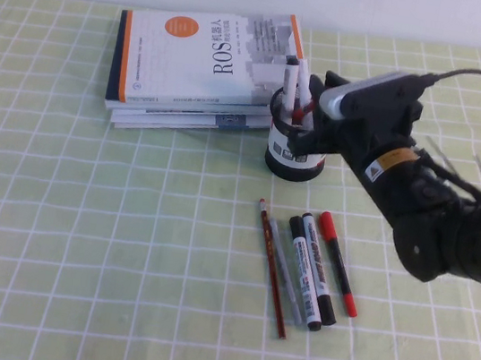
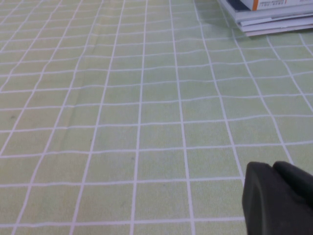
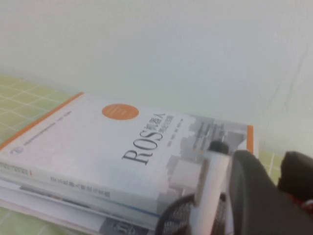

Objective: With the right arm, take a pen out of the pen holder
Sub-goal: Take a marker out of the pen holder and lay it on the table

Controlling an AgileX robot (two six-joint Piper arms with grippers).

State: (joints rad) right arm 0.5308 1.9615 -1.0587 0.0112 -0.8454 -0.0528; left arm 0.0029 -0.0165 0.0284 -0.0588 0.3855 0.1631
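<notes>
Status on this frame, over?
Right claw at the pen holder, among its pens. Left claw low over the tablecloth. Books behind, loose pens in front, neither blocking.

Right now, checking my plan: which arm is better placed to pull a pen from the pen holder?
Right. The right tool is at the pen holder, among its pens; the left tool hangs over the tablecloth, outside the high view.
</notes>
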